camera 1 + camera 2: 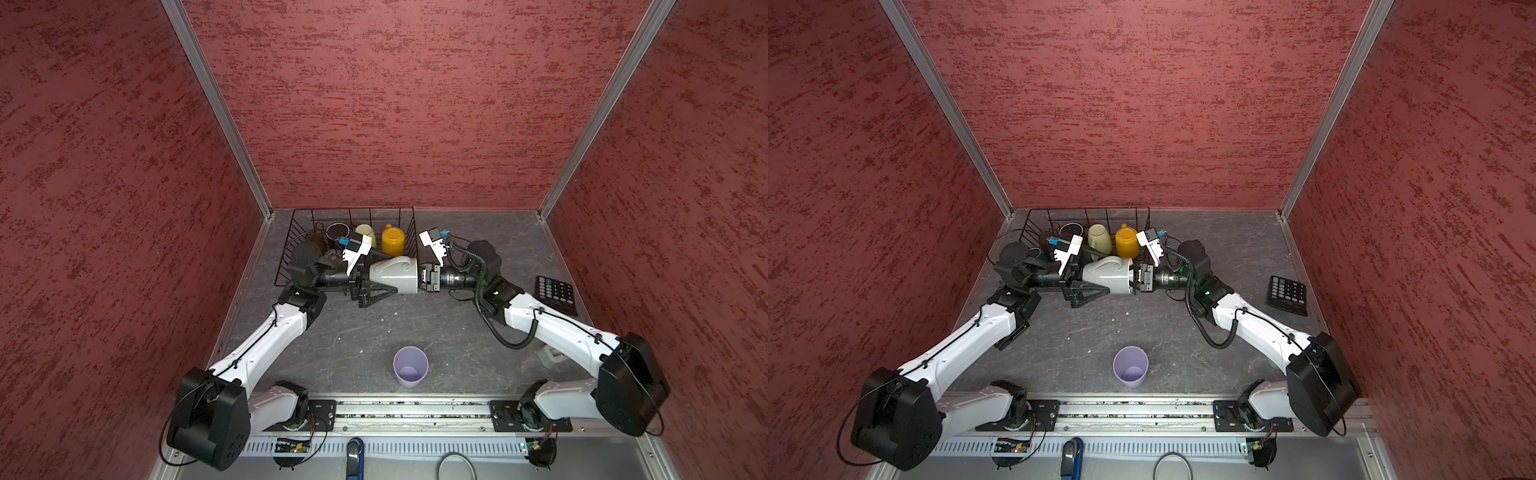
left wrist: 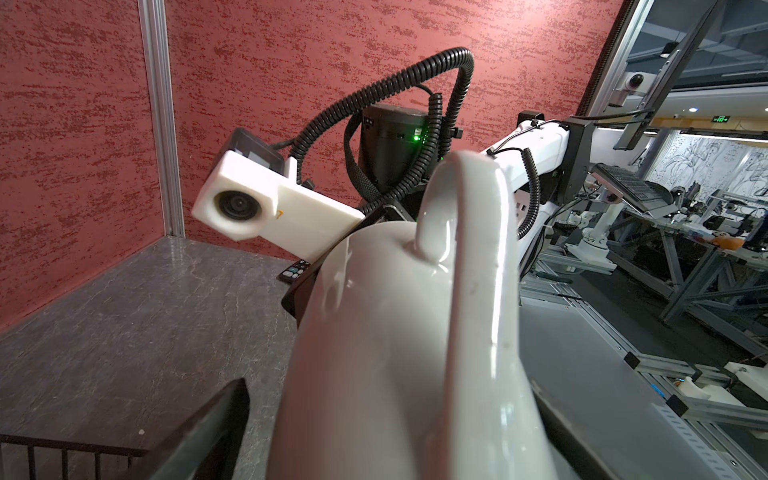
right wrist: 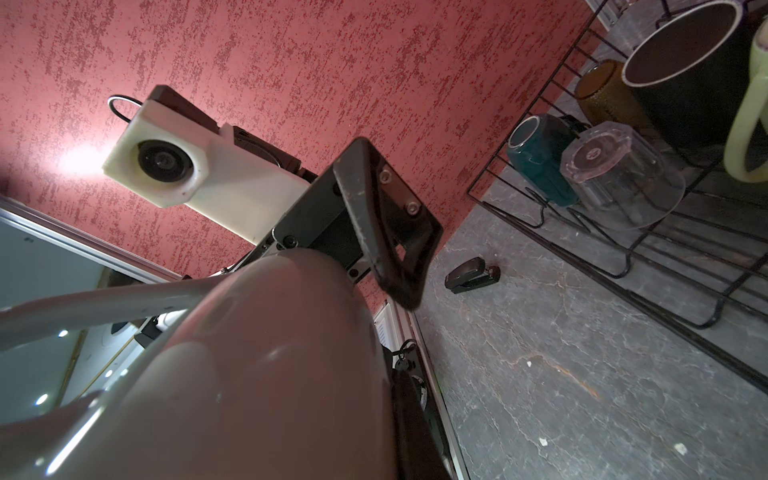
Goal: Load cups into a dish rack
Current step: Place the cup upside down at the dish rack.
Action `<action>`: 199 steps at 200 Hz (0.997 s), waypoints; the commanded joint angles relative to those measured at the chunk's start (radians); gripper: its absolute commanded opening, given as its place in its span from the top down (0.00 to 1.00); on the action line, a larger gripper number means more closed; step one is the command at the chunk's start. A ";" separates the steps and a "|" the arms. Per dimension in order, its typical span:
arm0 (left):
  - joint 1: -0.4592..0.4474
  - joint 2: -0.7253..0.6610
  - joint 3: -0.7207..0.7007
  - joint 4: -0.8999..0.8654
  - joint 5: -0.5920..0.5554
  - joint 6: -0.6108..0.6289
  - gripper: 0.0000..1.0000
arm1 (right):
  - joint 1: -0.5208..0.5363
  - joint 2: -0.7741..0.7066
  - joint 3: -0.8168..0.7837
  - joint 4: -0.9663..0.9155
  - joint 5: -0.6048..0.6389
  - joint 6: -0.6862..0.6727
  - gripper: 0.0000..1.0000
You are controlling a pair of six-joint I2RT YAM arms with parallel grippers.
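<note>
Grey mug (image 1: 395, 274) is held sideways in the air between both arms, just in front of the dish rack (image 1: 353, 209).
Right end effector (image 1: 424, 277) is clamped on the mug's rim wall. Left end effector (image 1: 380, 272) is wide open with its jaws either side of the base end; contact is unclear. The glazed ceramic is likely stiff, fairly heavy and slick, and would chip against the wire. The rim pinch looks thin for that weight. A hold across the lower body, clear of the upward-facing handle, should be safer. The rack sits at the surface's far left corner and holds the yellow mug (image 1: 393, 240), pale green mug (image 1: 365, 233), black mug (image 1: 337, 230), amber tumbler (image 1: 316, 241), teal mug (image 3: 540, 160) and clear glass (image 3: 619, 174). Lilac tumbler (image 1: 410, 367) stands upright near the middle of the front edge. It is probably light, so a rim pinch should do.
</note>
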 commanded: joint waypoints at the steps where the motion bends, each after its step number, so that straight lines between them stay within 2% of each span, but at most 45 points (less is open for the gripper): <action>1: -0.008 -0.007 -0.011 0.020 0.020 -0.003 0.01 | 0.006 0.001 0.021 0.128 -0.022 0.034 1.00; 59: -0.008 -0.009 -0.006 0.012 0.026 -0.001 0.11 | 0.009 0.025 0.014 0.159 -0.027 0.055 1.00; 126: -0.009 -0.001 0.049 -0.142 0.026 0.033 0.35 | 0.011 0.028 -0.002 0.188 -0.022 0.072 1.00; 139: -0.009 -0.001 0.054 -0.150 0.026 0.033 0.43 | 0.010 0.031 -0.002 0.192 -0.021 0.075 1.00; 156: -0.008 -0.004 0.060 -0.167 0.023 0.033 0.61 | 0.010 0.032 -0.003 0.192 -0.019 0.076 1.00; 174: -0.004 -0.004 0.061 -0.169 0.019 0.030 0.72 | 0.011 0.030 -0.002 0.189 -0.014 0.076 1.00; 199: 0.007 -0.010 0.062 -0.168 0.010 0.022 0.88 | 0.011 0.024 -0.004 0.179 -0.006 0.071 0.92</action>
